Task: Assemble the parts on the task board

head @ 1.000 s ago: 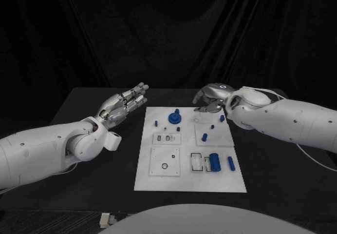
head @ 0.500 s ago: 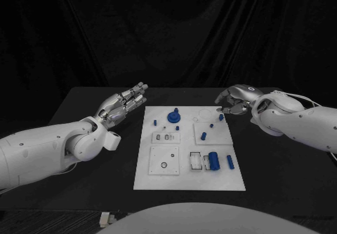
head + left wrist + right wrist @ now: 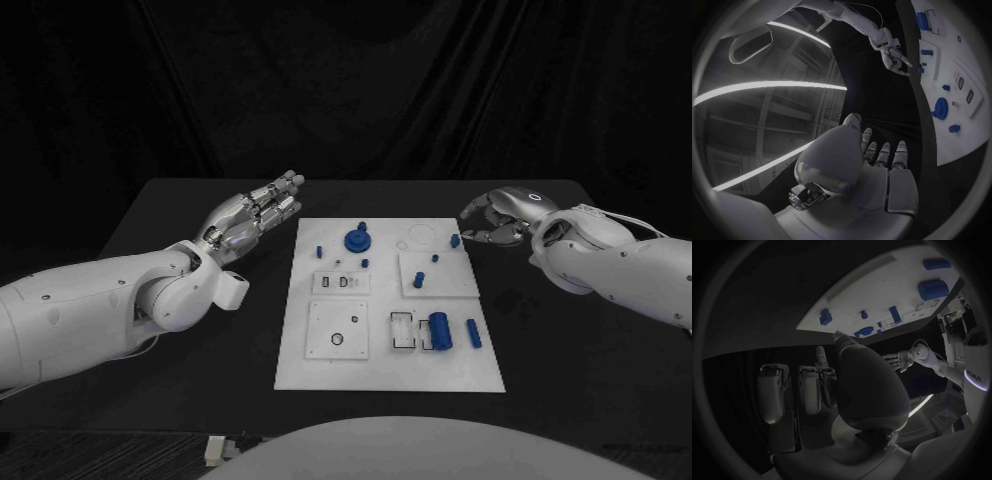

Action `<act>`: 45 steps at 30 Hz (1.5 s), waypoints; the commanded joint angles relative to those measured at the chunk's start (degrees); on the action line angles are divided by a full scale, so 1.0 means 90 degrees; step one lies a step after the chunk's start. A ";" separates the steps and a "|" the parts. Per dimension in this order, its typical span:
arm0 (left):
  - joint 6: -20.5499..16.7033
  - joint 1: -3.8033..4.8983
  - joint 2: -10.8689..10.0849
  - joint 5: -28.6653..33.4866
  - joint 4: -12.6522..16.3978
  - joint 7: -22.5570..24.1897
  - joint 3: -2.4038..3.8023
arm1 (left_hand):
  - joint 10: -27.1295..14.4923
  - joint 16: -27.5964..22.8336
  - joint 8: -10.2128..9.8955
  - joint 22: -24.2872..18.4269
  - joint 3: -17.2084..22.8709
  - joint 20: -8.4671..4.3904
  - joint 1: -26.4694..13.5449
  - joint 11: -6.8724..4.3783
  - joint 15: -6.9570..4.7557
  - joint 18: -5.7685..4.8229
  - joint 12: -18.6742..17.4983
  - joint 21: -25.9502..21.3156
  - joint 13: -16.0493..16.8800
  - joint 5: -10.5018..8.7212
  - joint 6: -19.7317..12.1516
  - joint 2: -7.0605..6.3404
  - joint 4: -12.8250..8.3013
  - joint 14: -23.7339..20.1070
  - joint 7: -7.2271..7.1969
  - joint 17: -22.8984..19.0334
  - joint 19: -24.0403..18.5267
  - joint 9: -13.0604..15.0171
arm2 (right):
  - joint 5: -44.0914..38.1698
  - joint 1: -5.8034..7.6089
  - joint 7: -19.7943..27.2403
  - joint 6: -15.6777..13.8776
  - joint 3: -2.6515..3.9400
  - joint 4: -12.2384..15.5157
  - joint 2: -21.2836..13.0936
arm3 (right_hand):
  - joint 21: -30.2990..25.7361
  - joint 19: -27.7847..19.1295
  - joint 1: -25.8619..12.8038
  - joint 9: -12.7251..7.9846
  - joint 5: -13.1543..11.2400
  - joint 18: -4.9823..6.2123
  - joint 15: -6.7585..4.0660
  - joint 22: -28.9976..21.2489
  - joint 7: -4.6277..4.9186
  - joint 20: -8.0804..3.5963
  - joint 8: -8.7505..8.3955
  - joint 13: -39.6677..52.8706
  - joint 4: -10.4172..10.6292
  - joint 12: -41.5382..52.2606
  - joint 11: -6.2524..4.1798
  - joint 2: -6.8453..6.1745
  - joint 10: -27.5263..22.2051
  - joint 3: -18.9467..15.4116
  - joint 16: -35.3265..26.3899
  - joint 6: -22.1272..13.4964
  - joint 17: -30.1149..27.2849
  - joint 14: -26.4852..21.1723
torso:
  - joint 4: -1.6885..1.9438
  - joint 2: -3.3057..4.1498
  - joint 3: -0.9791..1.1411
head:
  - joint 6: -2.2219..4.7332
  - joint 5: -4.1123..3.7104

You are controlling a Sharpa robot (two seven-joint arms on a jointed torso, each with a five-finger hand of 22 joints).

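**Task board left alone as the right hand pulls off its far right corner**

Task board lies in the middle of the black surface, its long sides running from the near edge toward the far edge. Blue parts sit scattered over it: a round knobbed piece and small pegs near the far end, a cluster of larger cylinders toward the near right corner.

A second ago the right hand hung over the far right part of the board, fingers curled down above the small pegs there. It has since drawn outward and now sits just past the board's right edge, near the surface's far right corner. Its fingers are curled inward; the head view and its own wrist view show nothing blue between them, so it looks closed on nothing. The pegs near that corner appear unmoved.

The left hand has not moved: it hovers beside the board's far left corner, fingers straight and close together, holding nothing.

My reading is that the right hand came away without a part, so no assembly step is gained and a fresh approach is needed.
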 commanded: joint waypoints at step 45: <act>0.0062 -0.0025 -0.0009 0.0005 0.0024 0.0064 0.0006 | -0.0011 -0.0023 0.0016 0.0010 0.0059 0.0046 0.0082 0.0048 0.0052 0.0055 -0.0022 0.0023 -0.0006 0.0031 0.0000 -0.0014 0.0000 -0.0002 0.0042 -0.0006 -0.0004 0.0006 | 0.0017 -0.0335 0.0147 0.0369 0.0004 -0.0687 0.0506 | -0.0057 0.0440 0.0144 -0.0037 -0.0329 -0.0004 -0.0016 0.1553 0.0029 -0.0010 0.0119 0.1675 0.0048 0.0023 -0.0001 -0.0032 0.0664 -0.0041 0.0019 -0.0288 0.1677 0.0655 | 0.0005 -0.0001 -0.0003 | -0.0014 0.0037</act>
